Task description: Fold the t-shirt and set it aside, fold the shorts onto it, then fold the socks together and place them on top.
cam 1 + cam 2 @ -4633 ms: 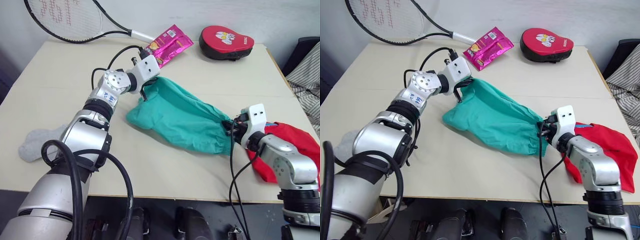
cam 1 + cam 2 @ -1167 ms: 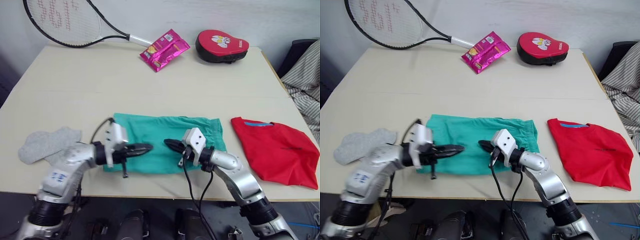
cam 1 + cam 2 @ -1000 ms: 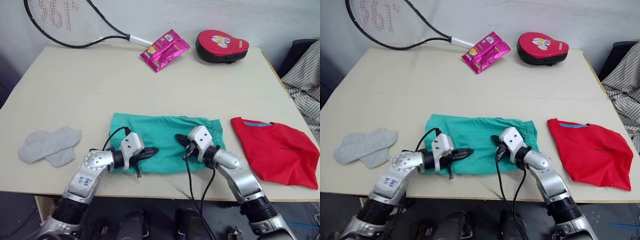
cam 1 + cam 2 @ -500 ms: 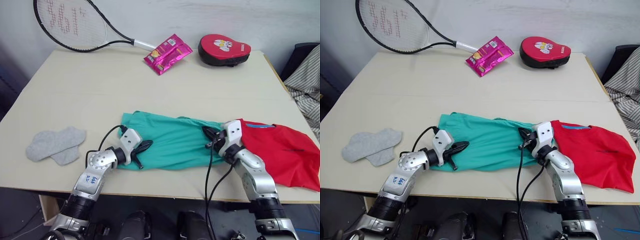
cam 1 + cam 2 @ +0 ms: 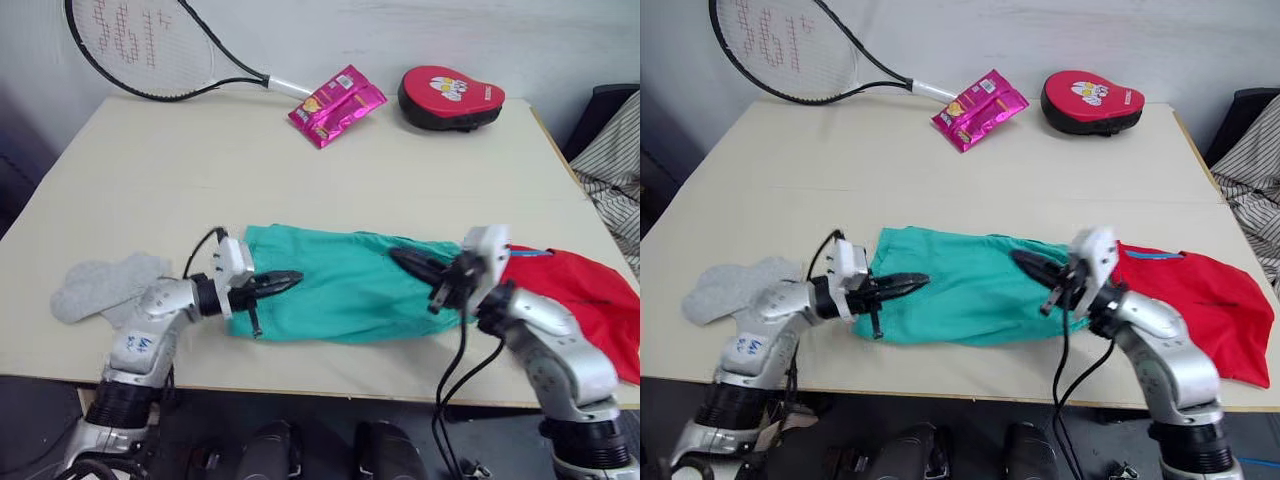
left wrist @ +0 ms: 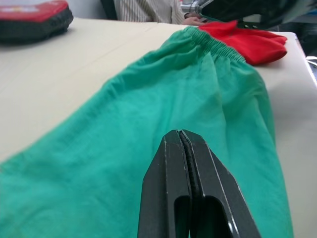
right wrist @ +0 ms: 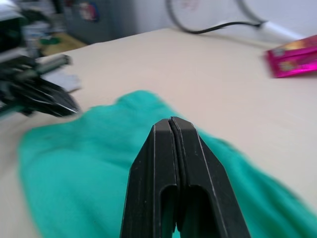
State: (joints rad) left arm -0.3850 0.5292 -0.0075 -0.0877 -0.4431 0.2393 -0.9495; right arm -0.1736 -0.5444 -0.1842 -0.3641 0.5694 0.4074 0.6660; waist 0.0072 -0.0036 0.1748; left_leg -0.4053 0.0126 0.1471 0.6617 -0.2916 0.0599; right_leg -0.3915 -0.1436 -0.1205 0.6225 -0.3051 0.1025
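the teal-green cloth shorts (image 5: pixel 345 290) lie spread flat along the near part of the pale beige table (image 5: pixel 180 170), their gathered elastic waistband end toward the robot's right, where it touches or slightly overlaps the bright red t-shirt (image 5: pixel 585 300). that shirt lies folded at the table's near right corner, a strip of its blue inner collar band showing at its far edge. the left gripper (image 5: pixel 285 281) hovers low over the left end of the shorts with its two black fingers pressed together and nothing between them; the left wrist view shows the tips closed above the green cloth (image 6: pixel 163 124). the right gripper (image 5: pixel 405 262) is raised over the right half of the shorts, pointing toward the left gripper, its fingers likewise closed on nothing, as the right wrist view shows (image 7: pixel 171 130). the two grippers are apart, tips facing each other across the middle of the shorts. the pair of short light-grey socks (image 5: pixel 100 290) lies flat on the table near its left edge, just beside the left forearm. at the far edge of the table rest a black-framed tennis racket (image 5: pixel 150 50), a pink foil snack packet (image 5: pixel 337 105) and a red padded mitt with a black rim (image 5: pixel 450 97).
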